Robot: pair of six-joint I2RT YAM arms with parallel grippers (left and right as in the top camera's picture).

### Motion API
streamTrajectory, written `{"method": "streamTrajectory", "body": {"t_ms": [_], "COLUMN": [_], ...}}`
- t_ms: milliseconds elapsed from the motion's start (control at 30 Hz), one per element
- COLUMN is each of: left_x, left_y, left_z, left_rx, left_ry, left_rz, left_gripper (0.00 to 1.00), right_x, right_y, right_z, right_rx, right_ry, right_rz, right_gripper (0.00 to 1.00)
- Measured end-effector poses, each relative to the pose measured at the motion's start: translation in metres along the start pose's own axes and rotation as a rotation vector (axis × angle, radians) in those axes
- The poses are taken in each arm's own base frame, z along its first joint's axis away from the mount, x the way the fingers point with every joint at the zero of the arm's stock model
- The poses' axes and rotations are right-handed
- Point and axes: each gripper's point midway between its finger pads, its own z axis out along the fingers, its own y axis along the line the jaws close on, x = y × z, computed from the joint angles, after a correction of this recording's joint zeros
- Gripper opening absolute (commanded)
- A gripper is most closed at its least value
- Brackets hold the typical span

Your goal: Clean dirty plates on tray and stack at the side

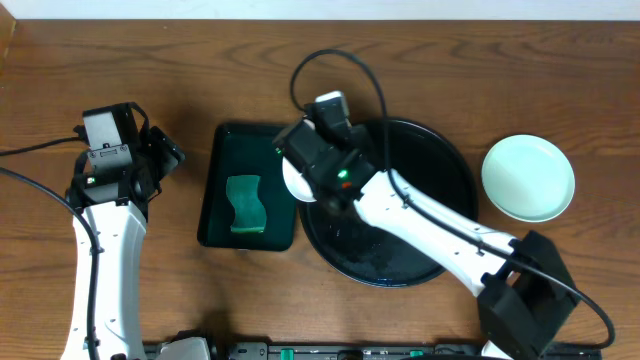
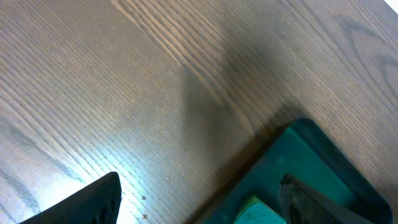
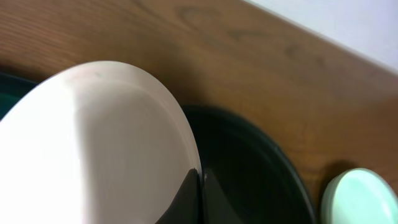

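My right gripper (image 3: 200, 186) is shut on the rim of a white plate (image 3: 93, 143) and holds it tilted at the left edge of the round black tray (image 1: 440, 160). From overhead only a sliver of that white plate (image 1: 292, 178) shows under the wrist. A pale mint-green plate (image 1: 528, 177) lies on the table right of the tray, and the same mint plate (image 3: 360, 196) shows at the right wrist view's lower right. My left gripper (image 2: 199, 205) hangs open over bare wood, left of the green tray, with nothing between its fingers.
A rectangular dark green tray (image 1: 225, 225) lies left of the black tray and holds a green sponge (image 1: 247, 205). A corner of that green tray (image 2: 311, 155) and of the sponge (image 2: 258, 211) shows in the left wrist view. Cables loop over the table's far side.
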Motion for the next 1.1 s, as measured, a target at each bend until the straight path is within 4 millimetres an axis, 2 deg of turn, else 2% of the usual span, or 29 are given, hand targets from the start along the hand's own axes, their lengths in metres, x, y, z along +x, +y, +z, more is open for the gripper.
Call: {"method": "streamTrajectory", "body": {"t_ms": [167,400,533,700,800,833,933,1067,1100], "left_x": [0.000,0.000,0.000,0.000,0.000,0.000,0.000,0.000,0.000], "left_y": [0.000,0.000,0.000,0.000,0.000,0.000,0.000,0.000,0.000], "left_z": [0.000,0.000,0.000,0.000,0.000,0.000,0.000,0.000,0.000], "left_rx": [0.000,0.000,0.000,-0.001,0.000,0.000,0.000,0.000,0.000], "left_ry": [0.000,0.000,0.000,0.001,0.000,0.001,0.000,0.000,0.000], "left_rz": [0.000,0.000,0.000,0.000,0.000,0.000,0.000,0.000,0.000], "left_gripper": [0.81,0.81,0.81,0.81,0.81,0.81,0.81,0.81,0.81], "right_x": [0.001,-0.002,0.015,0.038,0.054,0.058,0.062,0.061,0.063], "right_y": [-0.020,-0.063,-0.085,-0.117,-0.134,-0.138,-0.144,-0.138,-0.135], "right_z": [0.007,0.009,0.016,0.025,0.026,0.026,0.027,0.036,0.040], "right_rx": [-0.094,-0.297,-0.338,-0.305,-0.267,-0.258,-0.242,-0.256,-0.261], "right_ry": [0.088,0.217,0.328,0.443,0.507,0.522,0.537,0.504,0.493], "right_rz": [0.126,0.337,0.418,0.505,0.535,0.537,0.549,0.551,0.546], "right_gripper": [0.01,0.01,0.01,0.02,0.13,0.21,0.47,0.88,0.93]}}
